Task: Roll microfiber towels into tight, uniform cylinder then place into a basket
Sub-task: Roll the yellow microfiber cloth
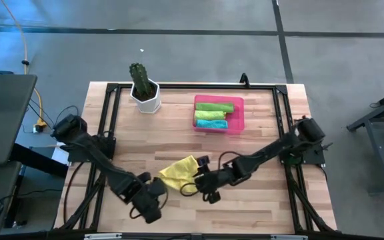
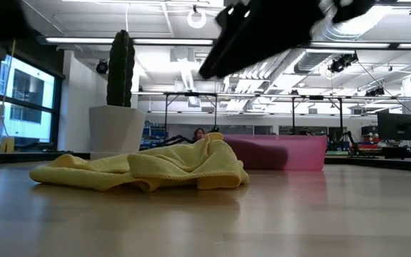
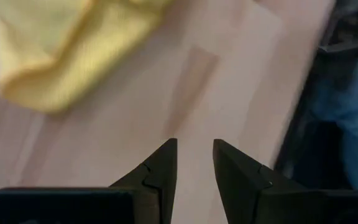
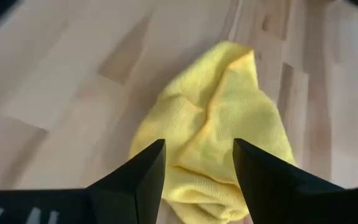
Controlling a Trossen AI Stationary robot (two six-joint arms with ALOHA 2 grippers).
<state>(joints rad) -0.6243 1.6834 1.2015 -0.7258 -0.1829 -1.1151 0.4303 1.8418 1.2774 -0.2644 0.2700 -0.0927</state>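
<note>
Yellow towel (image 1: 179,172) lies crumpled at table centre-front, long axis 2-to-8 o'clock. Basket (image 1: 239,115) at 1 o'clock holds rolled green towel (image 1: 214,107) and teal towel (image 1: 211,121), lengthwise 3-to-9. Right gripper (image 4: 197,163) open, empty, over the towel; left gripper (image 3: 195,163) slightly open, empty.

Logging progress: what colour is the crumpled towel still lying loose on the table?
Yellow towel; the right wrist view shows it best.

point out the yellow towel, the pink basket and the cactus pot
yellow towel (image 1: 177,173), high view, middle of the crumpled cloth
pink basket (image 1: 239,115), high view, bare right part of the tray beside the rolled towels
cactus pot (image 1: 146,101), high view, white wall of the pot
</note>
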